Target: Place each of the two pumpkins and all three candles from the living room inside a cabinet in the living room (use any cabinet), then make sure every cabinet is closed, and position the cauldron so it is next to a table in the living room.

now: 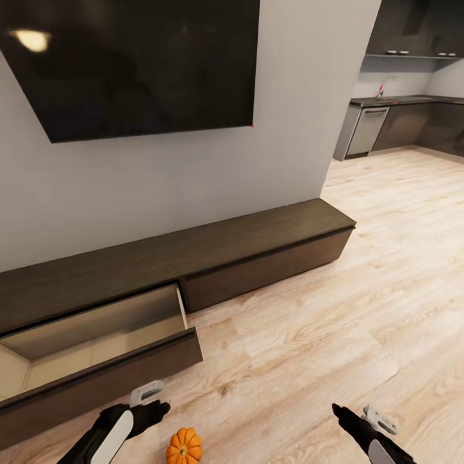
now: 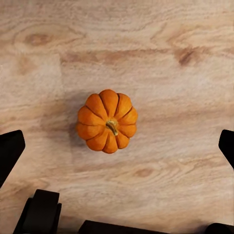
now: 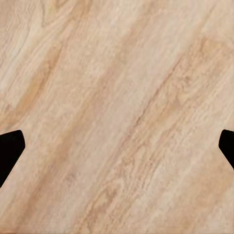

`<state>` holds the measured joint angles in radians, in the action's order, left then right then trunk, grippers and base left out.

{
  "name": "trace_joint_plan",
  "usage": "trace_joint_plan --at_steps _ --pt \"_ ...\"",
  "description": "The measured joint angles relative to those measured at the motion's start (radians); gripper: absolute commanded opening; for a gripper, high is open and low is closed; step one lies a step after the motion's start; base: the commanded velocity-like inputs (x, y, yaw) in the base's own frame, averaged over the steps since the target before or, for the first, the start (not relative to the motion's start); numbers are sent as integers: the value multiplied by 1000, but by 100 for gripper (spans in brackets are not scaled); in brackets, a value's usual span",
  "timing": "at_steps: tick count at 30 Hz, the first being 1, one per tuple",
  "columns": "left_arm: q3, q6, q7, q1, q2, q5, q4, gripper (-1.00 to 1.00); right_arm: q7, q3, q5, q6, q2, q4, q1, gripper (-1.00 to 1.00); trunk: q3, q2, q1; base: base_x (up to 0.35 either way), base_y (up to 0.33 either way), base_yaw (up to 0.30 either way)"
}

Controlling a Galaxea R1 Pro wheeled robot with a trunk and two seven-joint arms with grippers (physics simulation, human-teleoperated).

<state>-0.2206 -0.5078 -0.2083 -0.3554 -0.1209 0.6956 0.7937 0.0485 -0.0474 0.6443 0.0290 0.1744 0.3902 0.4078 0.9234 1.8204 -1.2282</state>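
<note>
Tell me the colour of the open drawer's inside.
Light tan, seen best in the head view: drawer.

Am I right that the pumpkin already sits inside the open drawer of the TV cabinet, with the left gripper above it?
Not quite: the pumpkin sits on the wood floor, not in the open drawer, as the head view shows. The left gripper is indeed above it.

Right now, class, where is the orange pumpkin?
The pumpkin sits on the wood floor at the head view's bottom edge, beside the left gripper, in front of the cabinet's open drawer.
</note>
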Motion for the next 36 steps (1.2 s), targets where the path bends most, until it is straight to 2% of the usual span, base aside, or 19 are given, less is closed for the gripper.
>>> trace_joint_plan --at_steps 2,3,4,6,8,10,12,15,20,22,26,29,31,36 --pt "1 4 6 0 -6 0 -11 100 79 28 -2 7 -2 12 -1 100 6 14 -8 0 0 0" --pt "2 6 12 0 -27 4 -15 100 215 58 -3 37 -2 23 -1 100 9 21 -11 0 0 0" --pt "3 7 30 0 -39 6 -16 100 285 64 -3 61 1 40 -2 100 12 28 -15 0 0 0" --pt "12 20 97 0 -59 6 -27 100 372 64 -1 107 5 94 -5 100 19 42 -23 0 0 0" --pt "22 39 169 0 -85 10 -43 100 429 63 5 167 11 189 -9 100 25 56 -31 0 0 0" --pt "33 50 228 0 -109 14 -63 100 452 61 11 242 24 333 -13 100 31 70 -38 0 0 0" --pt "44 55 259 0 -122 14 -72 100 460 60 12 301 31 473 -27 100 38 84 -46 0 0 0" --pt "61 59 278 0 -130 14 -77 100 448 61 8 377 31 641 -50 100 47 105 -57 0 0 0" --pt "75 61 284 0 -132 14 -79 100 346 61 17 495 28 883 -57 100 63 140 -77 0 0 0" --pt "76 61 285 0 -133 14 -79 100 295 59 22 583 25 1021 -58 100 69 154 -84 0 0 0" --pt "76 61 286 0 -133 14 -80 100 237 35 23 678 23 1113 -59 100 81 182 -100 0 0 0" --pt "77 59 322 0 -136 13 -79 100 165 12 14 701 20 1134 -59 100 91 203 -111 0 0 0" --pt "78 52 379 0 -150 12 -78 100 106 10 15 706 12 1147 -57 100 97 217 -119 0 0 0" --pt "80 20 483 -1 -199 15 -66 100 61 12 21 702 0 1147 -52 100 113 252 -138 0 0 0"
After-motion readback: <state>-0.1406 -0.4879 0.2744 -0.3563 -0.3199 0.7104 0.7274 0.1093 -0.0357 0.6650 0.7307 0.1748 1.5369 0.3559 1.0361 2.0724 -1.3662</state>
